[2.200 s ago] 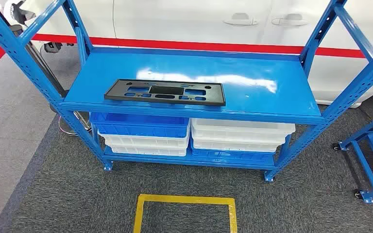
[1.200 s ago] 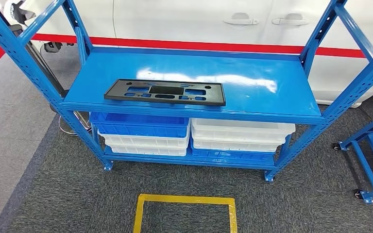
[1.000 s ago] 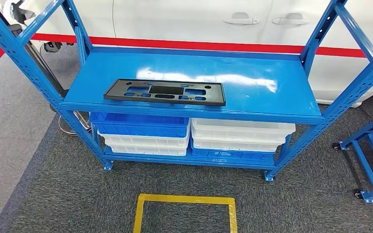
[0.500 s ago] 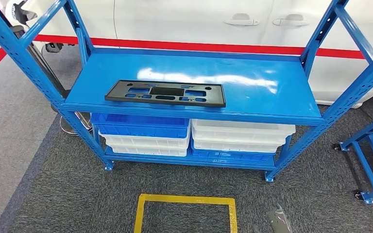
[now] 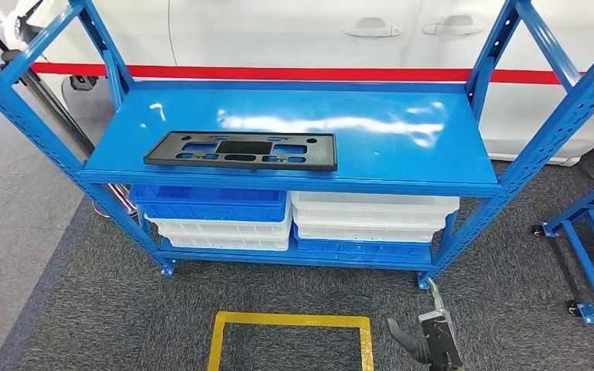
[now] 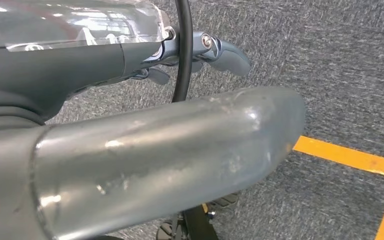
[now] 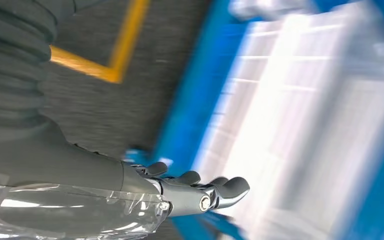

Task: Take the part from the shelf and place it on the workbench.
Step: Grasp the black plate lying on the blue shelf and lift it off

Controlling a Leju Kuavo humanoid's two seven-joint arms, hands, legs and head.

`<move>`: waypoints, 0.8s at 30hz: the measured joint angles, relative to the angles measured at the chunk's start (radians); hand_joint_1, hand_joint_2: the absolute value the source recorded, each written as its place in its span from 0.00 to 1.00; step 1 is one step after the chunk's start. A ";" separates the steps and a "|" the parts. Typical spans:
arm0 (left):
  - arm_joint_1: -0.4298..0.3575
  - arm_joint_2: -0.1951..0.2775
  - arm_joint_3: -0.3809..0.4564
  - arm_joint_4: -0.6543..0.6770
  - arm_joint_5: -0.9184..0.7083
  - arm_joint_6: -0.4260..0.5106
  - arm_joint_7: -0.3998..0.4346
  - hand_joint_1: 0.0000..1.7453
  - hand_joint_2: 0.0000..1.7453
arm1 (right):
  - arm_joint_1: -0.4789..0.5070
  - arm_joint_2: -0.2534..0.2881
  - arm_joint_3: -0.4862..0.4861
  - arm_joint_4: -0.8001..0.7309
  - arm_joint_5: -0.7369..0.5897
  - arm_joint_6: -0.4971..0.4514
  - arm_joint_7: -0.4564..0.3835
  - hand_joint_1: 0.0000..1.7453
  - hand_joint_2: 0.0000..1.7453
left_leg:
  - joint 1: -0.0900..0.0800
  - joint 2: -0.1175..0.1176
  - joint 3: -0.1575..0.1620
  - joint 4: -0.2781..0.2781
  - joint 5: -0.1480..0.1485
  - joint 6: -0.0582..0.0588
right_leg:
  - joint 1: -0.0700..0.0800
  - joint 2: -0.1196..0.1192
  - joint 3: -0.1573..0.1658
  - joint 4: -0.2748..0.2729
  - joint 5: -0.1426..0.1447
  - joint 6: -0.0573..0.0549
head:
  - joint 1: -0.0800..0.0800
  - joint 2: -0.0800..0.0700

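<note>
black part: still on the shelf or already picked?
On the shelf. The black part lies flat near the front left of the shelf's top deck, untouched; the right hand is low over the carpet, empty.

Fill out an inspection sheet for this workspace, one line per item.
Surface: blue shelf, glossy top level, holding the part.
Job's things: black part lies flat near the shelf's front left edge, untouched; workbench not seen.
Clutter: blue and white bins stacked on the lower level.
Hands: right hand low over the carpet, fingers apart, holding nothing; left hand over the carpet, holding nothing, fingers mostly hidden.
Cables: black cable running past the left hand.
Surroundings: grey carpet, yellow floor square, white car with red stripe behind the shelf, blue wheeled frame at right.
</note>
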 joint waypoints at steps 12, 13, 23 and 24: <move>-0.005 0.005 -0.025 0.018 0.001 -0.013 -0.014 0.00 0.00 | 0.029 -0.057 0.356 -0.309 -0.034 -0.062 -0.020 0.00 1.00 | -0.021 0.004 -0.029 -0.010 0.041 0.059 | 0.023 -0.008 -0.002 0.037 -0.043 0.018 | 0.000 0.000; -0.006 0.005 -0.027 0.019 -0.001 -0.013 -0.014 0.00 0.00 | 0.026 -0.060 0.383 -0.323 -0.019 -0.070 -0.013 0.00 1.00 | -0.020 0.006 -0.028 -0.013 0.043 0.064 | 0.022 -0.008 -0.026 0.087 -0.073 0.019 | 0.000 0.000; -0.014 0.006 -0.050 0.020 -0.017 -0.022 -0.011 0.00 0.00 | -0.014 -0.064 0.602 -0.412 0.192 -0.204 0.066 0.00 1.00 | -0.039 0.004 -0.022 -0.010 0.036 0.059 | 0.039 -0.011 0.007 -0.009 0.002 -0.012 | 0.000 0.000; -0.015 0.007 -0.054 0.020 -0.020 -0.022 -0.009 0.00 0.00 | -0.018 -0.065 0.616 -0.415 0.221 -0.224 0.073 0.00 1.00 | -0.038 0.004 -0.023 -0.010 0.036 0.053 | 0.039 -0.011 0.007 -0.014 0.003 -0.013 | 0.000 0.000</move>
